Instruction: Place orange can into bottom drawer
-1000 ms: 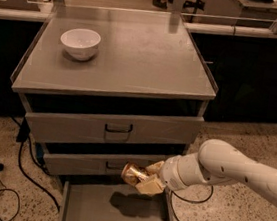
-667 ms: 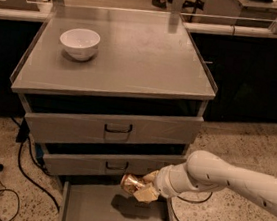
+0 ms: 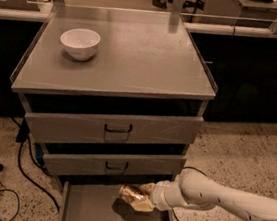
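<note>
Gripper point(image 3: 142, 202) pinches the orange can point(image 3: 129, 194) by its right end, with the pale arm point(image 3: 218, 198) reaching in low from four o'clock. Dented and shiny gold-orange, the can lies sideways (free end toward nine o'clock) low over the floor of the open bottom drawer point(image 3: 90, 215), near its back edge. Compared with a moment ago, can and gripper sit lower, closer to the drawer floor.
</note>
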Controlling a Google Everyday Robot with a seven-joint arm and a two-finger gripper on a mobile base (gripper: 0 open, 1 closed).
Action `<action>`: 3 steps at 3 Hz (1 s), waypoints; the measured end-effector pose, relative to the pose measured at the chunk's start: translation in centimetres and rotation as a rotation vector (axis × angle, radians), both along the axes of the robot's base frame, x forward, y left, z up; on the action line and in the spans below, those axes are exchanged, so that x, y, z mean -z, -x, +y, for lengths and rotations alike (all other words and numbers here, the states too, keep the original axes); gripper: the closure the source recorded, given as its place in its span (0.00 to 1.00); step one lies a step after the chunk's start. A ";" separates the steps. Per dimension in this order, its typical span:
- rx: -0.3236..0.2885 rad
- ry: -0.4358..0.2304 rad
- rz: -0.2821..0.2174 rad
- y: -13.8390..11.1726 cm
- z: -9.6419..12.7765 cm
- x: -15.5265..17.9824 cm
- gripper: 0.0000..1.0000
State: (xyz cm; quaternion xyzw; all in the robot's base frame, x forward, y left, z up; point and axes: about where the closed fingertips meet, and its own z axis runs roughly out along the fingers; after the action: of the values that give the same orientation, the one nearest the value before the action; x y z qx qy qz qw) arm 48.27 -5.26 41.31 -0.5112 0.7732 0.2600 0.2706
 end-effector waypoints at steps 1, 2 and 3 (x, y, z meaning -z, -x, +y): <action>-0.001 -0.038 -0.049 -0.4 1.3 4.3 1.00; 0.000 -0.036 -0.047 -0.4 1.3 4.5 1.00; 0.029 0.021 -0.018 -0.8 1.1 9.2 1.00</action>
State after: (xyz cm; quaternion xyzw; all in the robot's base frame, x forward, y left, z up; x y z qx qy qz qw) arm 49.10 -4.19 32.12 -0.5049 0.7808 0.2433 0.2760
